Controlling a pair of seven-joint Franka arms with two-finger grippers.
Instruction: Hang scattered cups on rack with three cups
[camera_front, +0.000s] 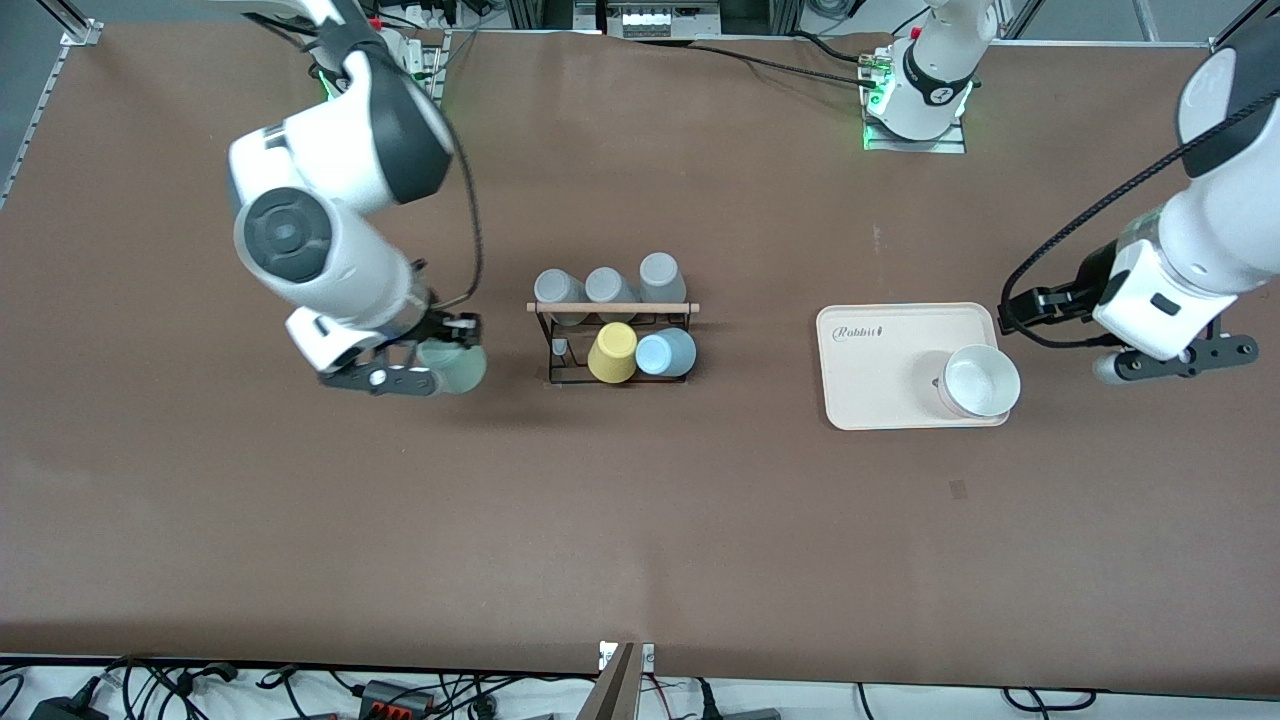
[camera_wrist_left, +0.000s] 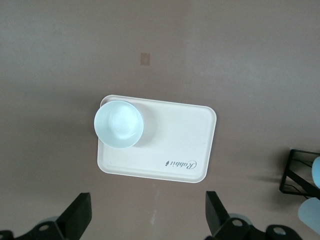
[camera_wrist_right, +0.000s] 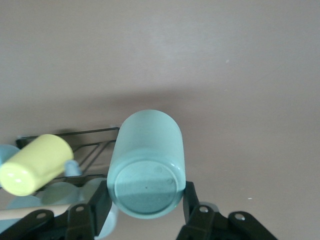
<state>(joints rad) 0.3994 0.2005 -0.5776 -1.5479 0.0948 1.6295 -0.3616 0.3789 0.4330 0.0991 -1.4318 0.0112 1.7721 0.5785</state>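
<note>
My right gripper (camera_front: 440, 366) is shut on the pale mint green cup (camera_front: 458, 368). It holds the cup over the table beside the rack (camera_front: 612, 345), toward the right arm's end. In the right wrist view the fingers (camera_wrist_right: 101, 199) clamp the cup (camera_wrist_right: 147, 150) near its base, and the base faces the camera. The black wire rack with its wooden bar (camera_front: 612, 308) carries three grey cups (camera_front: 608, 287), a yellow cup (camera_front: 612, 352) and the light blue cup (camera_front: 667, 352). My left gripper (camera_front: 1175, 362) is open and empty, waiting over the table beside the tray.
A pinkish-beige tray (camera_front: 880, 395) lies toward the left arm's end, with a white bowl (camera_front: 980, 380) on its corner. Both show in the left wrist view, the tray (camera_wrist_left: 170, 145) and the bowl (camera_wrist_left: 119, 124). The rack's edge (camera_wrist_left: 295, 172) shows there too.
</note>
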